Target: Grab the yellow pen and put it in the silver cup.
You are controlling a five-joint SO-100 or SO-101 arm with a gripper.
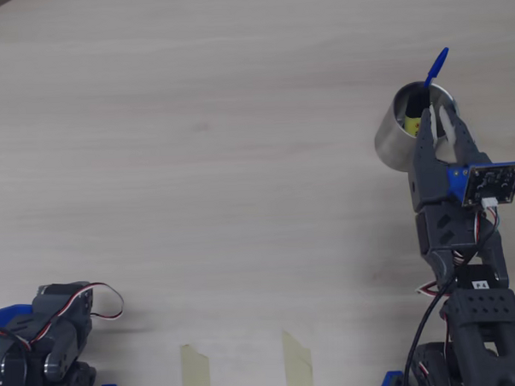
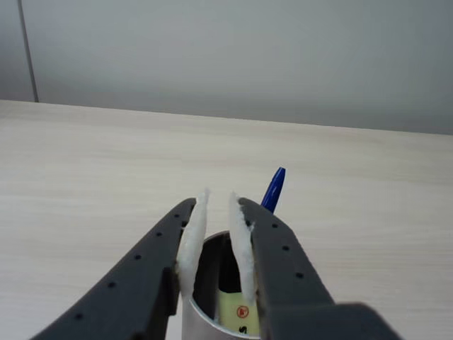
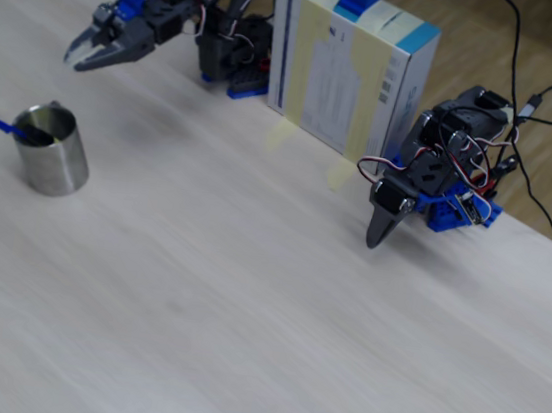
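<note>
White-padded pincer (image 2: 218, 202) sat empty, jaws slightly parted, nothing between pads. It hung above silver cup (image 2: 212, 312), tips over the rim in the wrist view; in the fixed view the pincer (image 3: 76, 54) looked raised clear of the cup (image 3: 53, 151). Yellow pen (image 2: 237, 312) stood inside the cup, directly below the tips, long axis near upright. Blue pen (image 1: 435, 68) leaned out over the rim. Likely task done; retreat next. Second arm (image 3: 429, 190) idle across the worktop (image 1: 195, 144).

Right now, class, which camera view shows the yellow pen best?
The wrist view: the yellow pen shows inside the silver cup, between the claw fingers. The overhead view gives only a yellow sliver; in the fixed view the pen cannot be made out.
</note>
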